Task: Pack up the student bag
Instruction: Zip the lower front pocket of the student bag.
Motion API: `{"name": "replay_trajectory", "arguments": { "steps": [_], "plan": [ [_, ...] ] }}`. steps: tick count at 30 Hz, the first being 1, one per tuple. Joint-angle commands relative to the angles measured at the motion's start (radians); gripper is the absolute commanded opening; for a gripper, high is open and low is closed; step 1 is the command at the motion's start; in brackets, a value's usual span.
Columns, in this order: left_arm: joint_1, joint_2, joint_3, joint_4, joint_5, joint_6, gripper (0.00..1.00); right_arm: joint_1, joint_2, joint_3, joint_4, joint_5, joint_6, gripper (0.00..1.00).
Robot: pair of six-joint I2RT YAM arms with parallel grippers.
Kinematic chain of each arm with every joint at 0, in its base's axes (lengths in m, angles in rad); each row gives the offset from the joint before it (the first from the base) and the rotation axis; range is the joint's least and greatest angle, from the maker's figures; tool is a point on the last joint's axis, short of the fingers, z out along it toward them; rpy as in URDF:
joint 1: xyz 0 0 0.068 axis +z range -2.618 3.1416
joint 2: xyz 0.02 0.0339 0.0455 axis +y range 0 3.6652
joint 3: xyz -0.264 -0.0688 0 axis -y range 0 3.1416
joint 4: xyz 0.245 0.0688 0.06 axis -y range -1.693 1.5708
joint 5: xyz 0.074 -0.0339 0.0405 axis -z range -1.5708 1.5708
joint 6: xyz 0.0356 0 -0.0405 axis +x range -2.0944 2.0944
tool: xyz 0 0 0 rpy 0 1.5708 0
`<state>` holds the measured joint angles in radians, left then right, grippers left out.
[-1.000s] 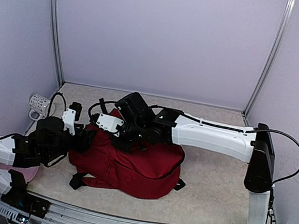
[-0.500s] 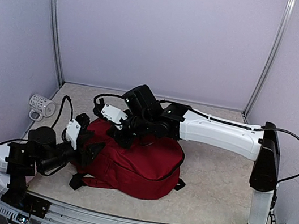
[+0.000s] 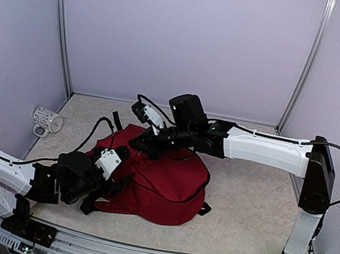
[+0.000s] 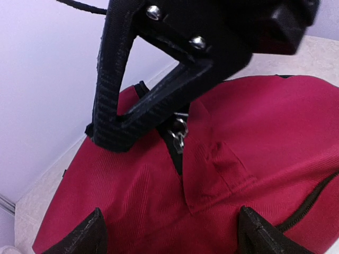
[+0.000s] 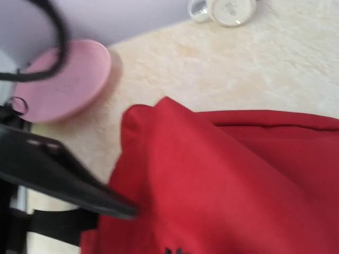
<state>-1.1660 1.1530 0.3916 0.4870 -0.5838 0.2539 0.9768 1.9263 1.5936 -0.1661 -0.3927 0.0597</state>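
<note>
As the two arms meet over the dark red backpack (image 3: 160, 187) lying mid-desk (image 3: 242, 204) in the overhead view, the right tool (image 3: 146, 141) sits at the bag's raised far-left corner. The left tool (image 3: 117, 177) hovers low at its near-left side, and a patterned mug (image 3: 47, 121) sits well apart by the left wall. From the left wrist, that arm's own fingertips (image 4: 87, 235) stand wide apart with nothing between them. They are aimed at the red cloth just below a metal zipper pull (image 4: 178, 136), likely readying to take the zip or the flap. Above them the right tool's fingers are pressed together at the dark edge of the opening, apparently nipping a thin bit of the bag to hold it up and taut. From the right wrist, one black finger (image 5: 63, 180) meets the lifted fold of red cloth. A pink plate (image 5: 63, 79) rests on the desk just beyond the bag, and the mug lies farther off. The bag's inside is hidden; judging by the grips, the job looks to be at the opening stage.
</note>
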Motion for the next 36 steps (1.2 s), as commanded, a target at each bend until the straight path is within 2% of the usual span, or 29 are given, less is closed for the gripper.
{"name": "replay_trajectory", "arguments": {
  "steps": [1, 3, 5, 7, 9, 10, 17, 22, 30, 36],
  "plan": [
    [0.025, 0.114, 0.085, 0.088, -0.027, 0.039, 0.80, -0.015, -0.069, -0.053, 0.180, -0.091, 0.107, 0.00],
    [0.029, 0.154, 0.089, 0.119, -0.002, 0.045, 0.75, -0.022, -0.069, -0.055, 0.202, -0.100, 0.125, 0.00],
    [0.034, 0.187, 0.085, 0.152, -0.007, 0.044, 0.65, -0.037, -0.071, -0.062, 0.245, -0.128, 0.154, 0.00],
    [0.038, 0.206, 0.086, 0.165, -0.022, 0.042, 0.43, -0.056, -0.072, -0.073, 0.287, -0.169, 0.203, 0.00],
    [0.037, 0.208, 0.085, 0.162, -0.056, 0.040, 0.11, -0.076, -0.073, -0.080, 0.318, -0.192, 0.232, 0.00],
    [0.036, 0.201, 0.084, 0.157, -0.071, 0.038, 0.01, -0.082, -0.073, -0.080, 0.323, -0.193, 0.237, 0.00],
    [-0.008, 0.073, 0.030, 0.062, -0.030, -0.024, 0.00, -0.191, -0.049, -0.084, 0.401, -0.172, 0.302, 0.00],
    [-0.105, -0.029, -0.005, -0.049, -0.013, -0.100, 0.00, -0.320, 0.030, -0.073, 0.491, -0.158, 0.372, 0.00],
    [-0.315, -0.266, -0.020, -0.183, -0.184, -0.171, 0.00, -0.521, 0.136, -0.116, 0.529, -0.067, 0.446, 0.00],
    [-0.333, -0.305, -0.027, -0.288, -0.261, -0.217, 0.00, -0.569, 0.166, -0.181, 0.541, -0.114, 0.468, 0.00]
  ]
}}
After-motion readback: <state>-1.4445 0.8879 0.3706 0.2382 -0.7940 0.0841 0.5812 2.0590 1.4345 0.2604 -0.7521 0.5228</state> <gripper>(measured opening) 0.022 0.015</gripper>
